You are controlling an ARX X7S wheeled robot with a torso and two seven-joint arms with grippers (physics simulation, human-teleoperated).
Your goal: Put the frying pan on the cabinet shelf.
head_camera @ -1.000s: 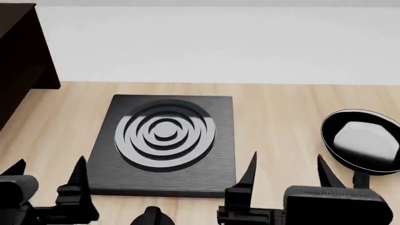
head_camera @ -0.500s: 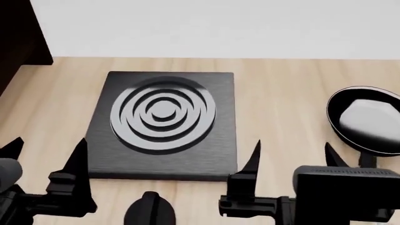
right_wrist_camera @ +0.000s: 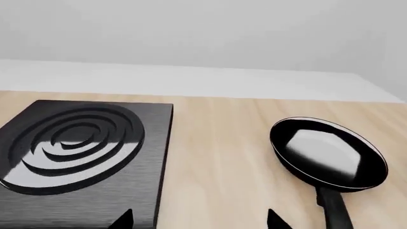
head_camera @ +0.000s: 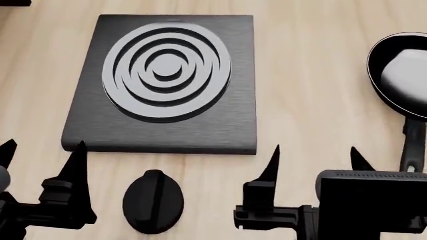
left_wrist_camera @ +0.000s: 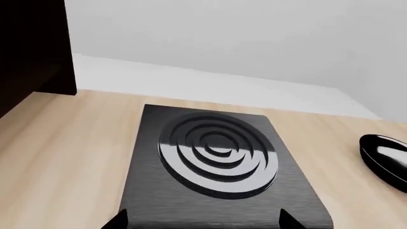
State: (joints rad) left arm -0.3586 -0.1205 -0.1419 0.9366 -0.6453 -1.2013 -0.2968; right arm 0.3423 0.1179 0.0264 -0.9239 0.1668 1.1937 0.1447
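Note:
The frying pan (head_camera: 400,75) is black with a white reflection inside and lies on the wooden counter at the far right, its long handle (head_camera: 413,145) pointing toward me. It also shows in the right wrist view (right_wrist_camera: 327,152) and the left wrist view (left_wrist_camera: 384,155). My right gripper (head_camera: 313,155) is open and empty, just left of the handle's end. My left gripper (head_camera: 43,150) is open and empty at the near left. The dark cabinet (left_wrist_camera: 32,47) stands at the far left; its shelf is not visible.
A square black hob plate (head_camera: 167,85) with concentric rings lies mid-counter between the arms. A black oval knob (head_camera: 153,202) sits on the counter in front of it. A white wall (right_wrist_camera: 203,33) backs the counter.
The head view has tipped down: the hob plate and pan slid up the picture, the wall and most of the cabinet left it, the knob came into view. Both grippers stay open.

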